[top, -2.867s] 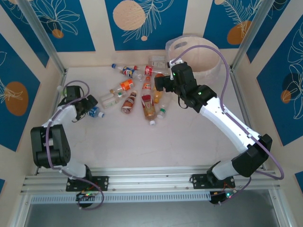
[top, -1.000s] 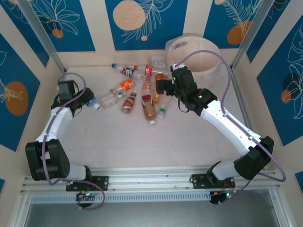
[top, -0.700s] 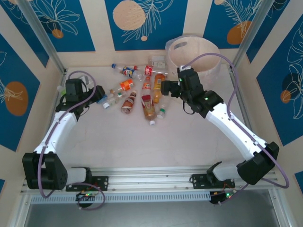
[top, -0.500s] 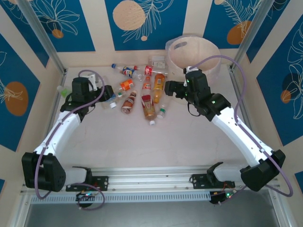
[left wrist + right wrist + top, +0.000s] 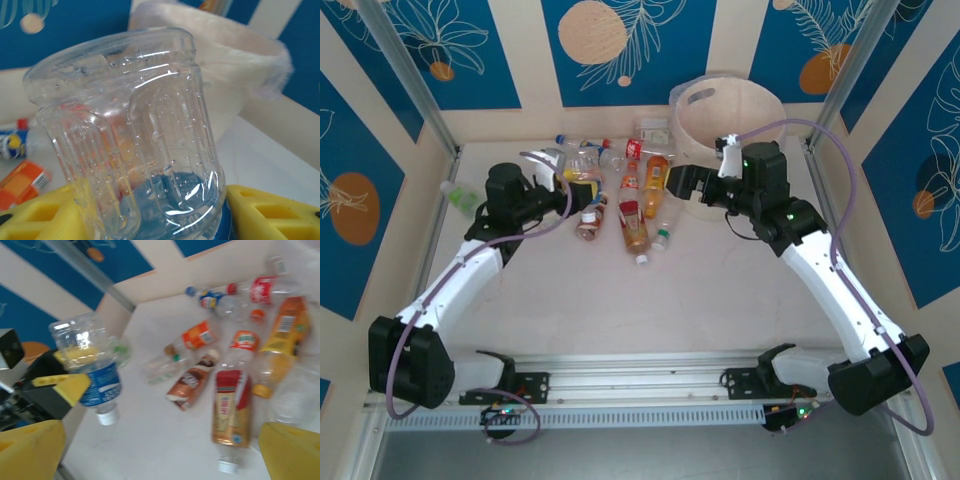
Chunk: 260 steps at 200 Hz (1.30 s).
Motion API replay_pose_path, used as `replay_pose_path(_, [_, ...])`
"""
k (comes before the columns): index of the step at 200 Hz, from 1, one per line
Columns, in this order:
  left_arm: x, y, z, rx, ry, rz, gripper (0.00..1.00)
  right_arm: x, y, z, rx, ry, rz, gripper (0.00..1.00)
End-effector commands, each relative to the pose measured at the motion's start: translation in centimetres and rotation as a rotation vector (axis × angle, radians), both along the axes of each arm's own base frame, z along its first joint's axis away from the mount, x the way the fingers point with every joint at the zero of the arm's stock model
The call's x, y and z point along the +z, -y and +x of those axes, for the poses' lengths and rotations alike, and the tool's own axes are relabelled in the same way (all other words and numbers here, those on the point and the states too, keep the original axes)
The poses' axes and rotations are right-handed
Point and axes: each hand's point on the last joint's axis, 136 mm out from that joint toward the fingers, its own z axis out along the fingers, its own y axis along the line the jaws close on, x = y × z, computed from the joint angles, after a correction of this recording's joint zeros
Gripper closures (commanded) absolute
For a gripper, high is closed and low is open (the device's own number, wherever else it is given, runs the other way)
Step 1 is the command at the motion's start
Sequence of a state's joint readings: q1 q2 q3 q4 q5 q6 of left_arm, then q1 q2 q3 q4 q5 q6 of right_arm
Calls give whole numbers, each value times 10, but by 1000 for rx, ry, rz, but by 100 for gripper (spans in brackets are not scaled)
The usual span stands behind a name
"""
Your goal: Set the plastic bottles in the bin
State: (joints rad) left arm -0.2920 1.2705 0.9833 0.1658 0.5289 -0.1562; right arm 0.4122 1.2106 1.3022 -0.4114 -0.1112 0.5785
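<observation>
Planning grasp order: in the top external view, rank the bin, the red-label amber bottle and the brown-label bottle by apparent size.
Largest to smallest:
1. bin, by far
2. red-label amber bottle
3. brown-label bottle, somewhat shorter

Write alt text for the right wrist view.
The left gripper holds a clear plastic bottle with a blue label, cap down, above the white table. To its right, more labelled plastic bottles lie on their sides. The right gripper is open, its yellow fingers at the bottom corners.

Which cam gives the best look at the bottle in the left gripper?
Right wrist: whole bottle, blue label, white cap, pinched by the left gripper. Left wrist: its clear body, close up. Top: small and blurred.
</observation>
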Motion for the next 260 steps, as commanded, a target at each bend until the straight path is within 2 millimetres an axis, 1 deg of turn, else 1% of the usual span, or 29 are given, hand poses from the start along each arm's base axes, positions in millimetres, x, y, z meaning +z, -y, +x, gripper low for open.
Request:
replay_pose_path(1, [38, 23, -22, -151, 168, -18, 66, 35, -35, -16, 185, 57, 96, 1])
replay_pose_path(15, [40, 34, -29, -204, 184, -10, 65, 38, -49, -19, 227, 75, 66, 1])
replay_pose_path(33, [42, 46, -37, -249, 202, 1, 65, 38, -65, -18, 262, 82, 39, 1])
replay_pose_path(64, [48, 56, -44, -296, 225, 5, 63, 37, -87, -11, 300, 80, 13, 1])
replay_pose_path(93, [49, 66, -54, -352, 234, 23, 63, 30, -108, -4, 343, 77, -40, 1])
replay_pose_path(113, [50, 72, -59, -385, 240, 31, 63, 25, -119, 2, 361, 74, -76, 0])
replay_pose_path(147, [46, 79, -62, -414, 236, 49, 63, 20, -130, 12, 369, 62, -89, 10])
replay_pose_path(170, [51, 78, -63, -405, 249, 52, 61, 21, -132, 16, 359, 62, -90, 22])
replay_pose_path(183, [53, 76, -62, -388, 255, 55, 55, 22, -130, 19, 342, 64, -89, 33])
replay_pose_path(200, [55, 73, -59, -356, 261, 56, 38, 25, -126, 20, 316, 74, -94, 49])
replay_pose_path(208, [57, 72, -57, -344, 262, 55, 27, 27, -123, 21, 302, 83, -98, 54])
replay_pose_path(212, [57, 72, -57, -339, 262, 54, 18, 28, -121, 22, 293, 88, -101, 55])
replay_pose_path(218, [59, 71, -56, -331, 263, 52, 3, 30, -118, 23, 278, 96, -105, 56])
replay_pose_path(220, [60, 71, -56, -329, 264, 52, 0, 31, -117, 24, 271, 98, -108, 57])
replay_pose_path(230, [62, 69, -57, -320, 265, 49, 0, 34, -110, 26, 244, 112, -118, 61])
replay_pose_path(260, [71, 60, -65, -280, 276, 36, 0, 49, -82, 38, 140, 175, -156, 60])
